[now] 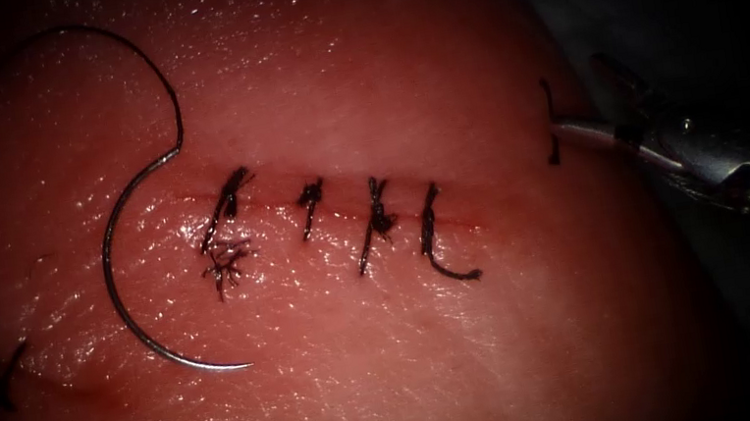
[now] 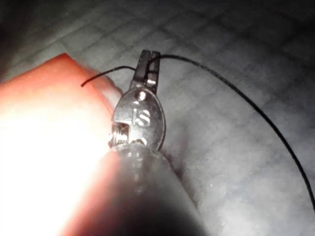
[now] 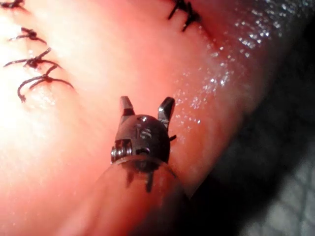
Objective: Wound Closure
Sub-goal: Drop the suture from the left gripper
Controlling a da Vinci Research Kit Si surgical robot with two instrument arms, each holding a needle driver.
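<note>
Endoscope view first: the needle (image 1: 122,278) just lies loose on the tissue (image 1: 513,339), off the left end of the cut (image 1: 335,208), well apart from the right tool (image 1: 582,132), not stuck in and with nobody holding it. Thread (image 1: 139,62) curls up and away from its blunt end. Four stitches (image 1: 375,222) sit across the cut between the needle and that tool. The right tool pokes in at the tissue's right edge, next to a short dark bit of thread (image 1: 549,120); can't tell from here how its jaws stand.

Left wrist view: the left tool (image 2: 148,63) is off the tissue (image 2: 54,123), over the grey quilted cloth, jaws clamped on the thread (image 2: 236,88), with a short tail sticking out the other side.

Right wrist view: the right tool (image 3: 146,108) has its jaws spread wide with nothing between them, hanging over bare tissue (image 3: 98,147), stitches (image 3: 37,73) further ahead of it.
</note>
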